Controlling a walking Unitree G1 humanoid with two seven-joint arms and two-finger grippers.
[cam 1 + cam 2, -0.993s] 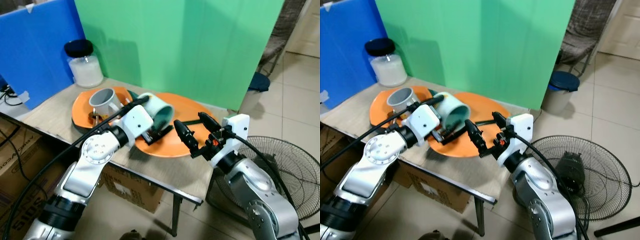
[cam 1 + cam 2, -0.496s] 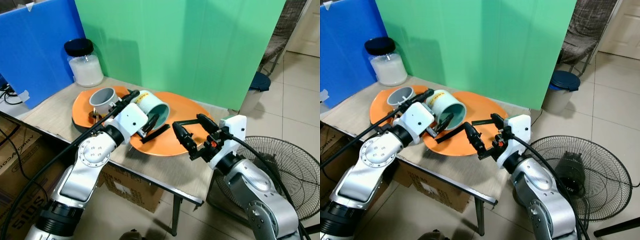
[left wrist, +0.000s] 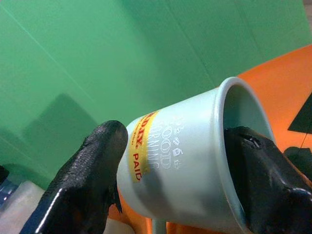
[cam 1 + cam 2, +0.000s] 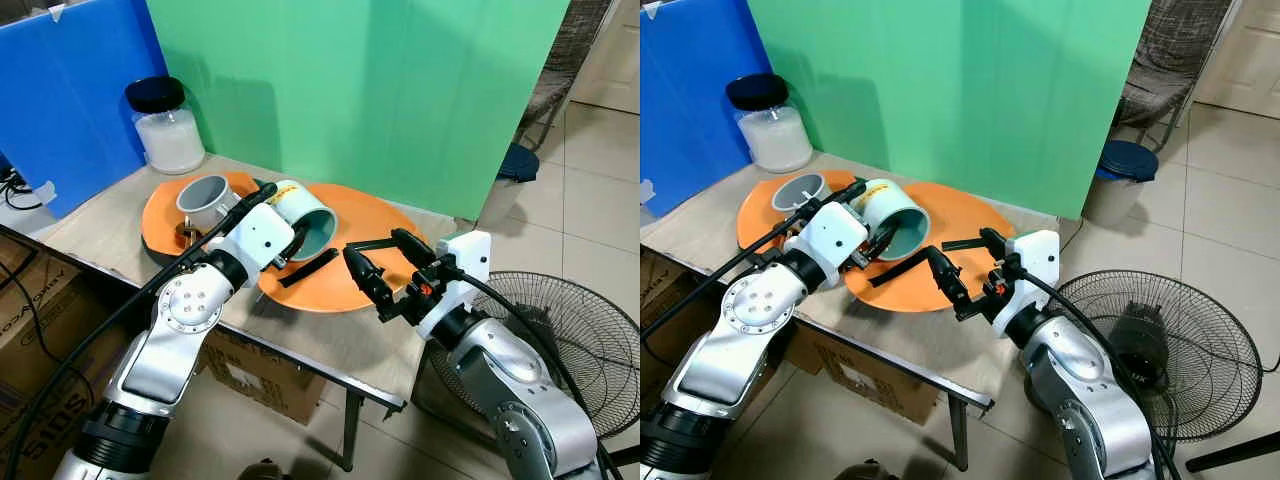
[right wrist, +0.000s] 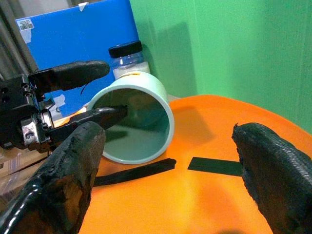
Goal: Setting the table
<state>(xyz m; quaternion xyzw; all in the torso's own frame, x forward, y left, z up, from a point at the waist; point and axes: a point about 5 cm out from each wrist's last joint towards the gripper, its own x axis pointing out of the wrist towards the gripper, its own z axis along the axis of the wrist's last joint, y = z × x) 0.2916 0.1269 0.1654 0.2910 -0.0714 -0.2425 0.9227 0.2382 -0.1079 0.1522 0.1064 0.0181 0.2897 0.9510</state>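
Observation:
A pale mint mug [image 4: 300, 205] with a yellow label [image 3: 185, 161] is tipped on its side over the back left of the right orange plate [image 4: 375, 220]. My left gripper [image 4: 284, 213] is open around it, with one finger [image 3: 258, 170] inside and the other finger [image 3: 87, 180] along the outer wall. A grey cup [image 4: 205, 198] stands upright on the left orange plate [image 4: 158, 212]. My right gripper [image 4: 374, 247] hovers open at the right plate's front right edge, facing the mug's mouth [image 5: 134, 126], nothing between its fingers [image 5: 63, 180].
A black-lidded jar [image 4: 165, 125] stands at the table's back left, before a blue board [image 4: 70, 100] and a green board [image 4: 380, 90]. Two flat black strips [image 5: 214, 165] show on the right plate. A floor fan [image 4: 590, 335] lies right of the table; cardboard boxes [image 4: 40, 330] sit below.
My left gripper has moved only slightly, and the mug is still on its side in about the same spot. The right gripper has stayed in place.

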